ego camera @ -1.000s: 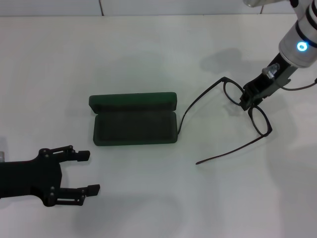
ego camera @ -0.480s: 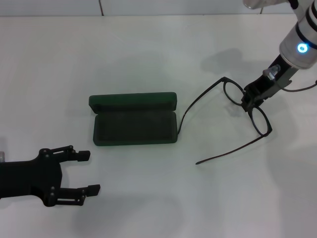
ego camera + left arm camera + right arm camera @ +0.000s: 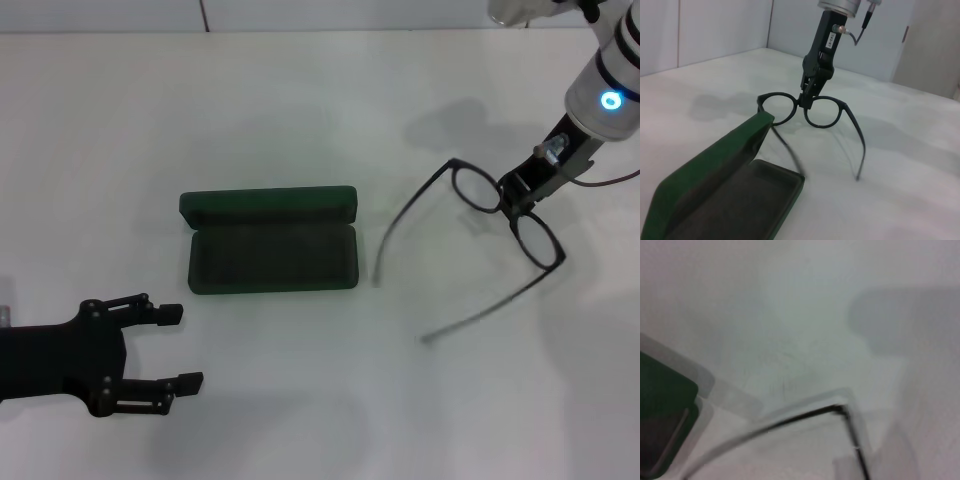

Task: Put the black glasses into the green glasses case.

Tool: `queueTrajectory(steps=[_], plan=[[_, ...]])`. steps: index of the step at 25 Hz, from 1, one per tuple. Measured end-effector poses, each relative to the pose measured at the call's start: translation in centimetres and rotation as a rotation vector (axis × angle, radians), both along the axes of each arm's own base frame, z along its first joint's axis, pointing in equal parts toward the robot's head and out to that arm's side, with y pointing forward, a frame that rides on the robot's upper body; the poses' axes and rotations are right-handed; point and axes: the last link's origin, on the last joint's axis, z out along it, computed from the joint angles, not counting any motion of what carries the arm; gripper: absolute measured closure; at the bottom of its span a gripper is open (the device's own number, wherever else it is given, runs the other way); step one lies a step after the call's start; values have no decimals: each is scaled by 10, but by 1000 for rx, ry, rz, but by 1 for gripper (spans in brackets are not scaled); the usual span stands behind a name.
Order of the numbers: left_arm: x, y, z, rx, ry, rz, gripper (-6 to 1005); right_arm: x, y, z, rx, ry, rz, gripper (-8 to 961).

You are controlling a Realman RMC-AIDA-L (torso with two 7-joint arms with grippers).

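The black glasses hang with temples spread from my right gripper, which is shut on their bridge at the right of the table, slightly above it. The left wrist view shows the glasses held by that gripper beyond the case. The green glasses case lies open at the table's middle, lid toward the back, dark lining up and nothing in it; it also shows in the left wrist view. My left gripper is open and empty near the front left. The right wrist view shows a blurred temple arm and a case corner.
The white table carries nothing else in view. A grey wall edge runs along the back.
My right gripper has shifted slightly right with the glasses; the temple tips have moved away from the case. The left arm has not moved.
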Motion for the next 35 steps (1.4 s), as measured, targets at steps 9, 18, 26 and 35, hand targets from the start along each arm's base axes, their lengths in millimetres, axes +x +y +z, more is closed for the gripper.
queueTrajectory(steps=[9, 18, 26, 35], plan=[[0, 0, -1, -1, -3, 3, 154, 1, 1, 9, 19, -13, 34, 902], [1, -1, -1, -9, -15, 9, 157, 2, 3, 18, 31, -11, 64, 916], [7, -5, 2, -29, -62, -3, 159, 17, 8, 53, 127, 42, 57, 916], [21, -2, -18, -96, -137, -14, 162, 31, 9, 85, 238, 398, 96, 915]])
